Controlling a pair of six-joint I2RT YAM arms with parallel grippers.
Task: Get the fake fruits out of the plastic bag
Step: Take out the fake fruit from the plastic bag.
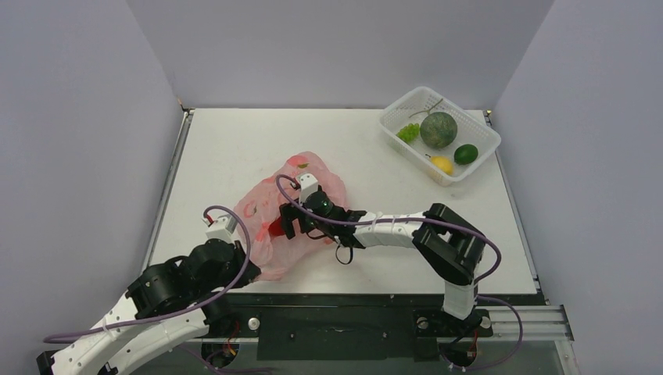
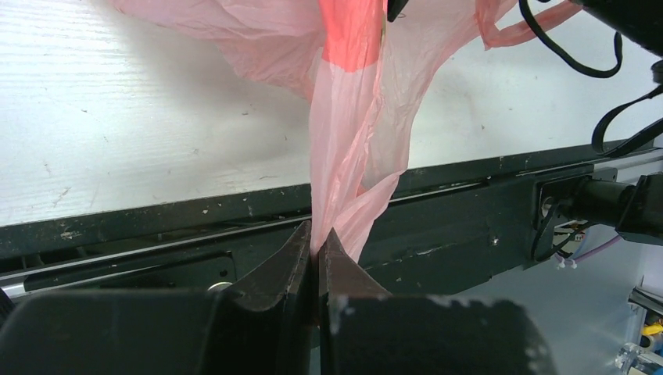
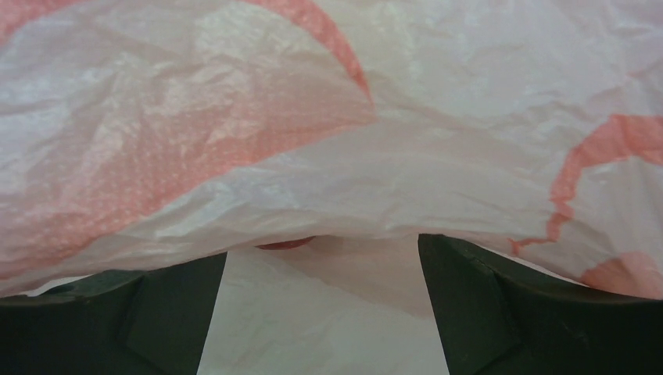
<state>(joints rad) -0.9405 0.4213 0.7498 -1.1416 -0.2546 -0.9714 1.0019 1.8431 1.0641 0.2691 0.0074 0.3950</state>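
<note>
Left end effector [image 2: 317, 241] pinching thin crinkly plastic bag [image 2: 356, 133], right end effector [image 3: 322, 262] spread

Bright, even light falls from above, leaving only soft shadows on the white surface [image 1: 234, 156]. In the right wrist view the plastic bag [image 3: 328, 117] is very close, slightly soft, with a mild sheen. The left wrist view is sharp.

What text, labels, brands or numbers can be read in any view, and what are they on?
None can be read in any view.
plastic bag: red printed shapes only, no letters to make out.
white basket: no label or marking visible.
</note>
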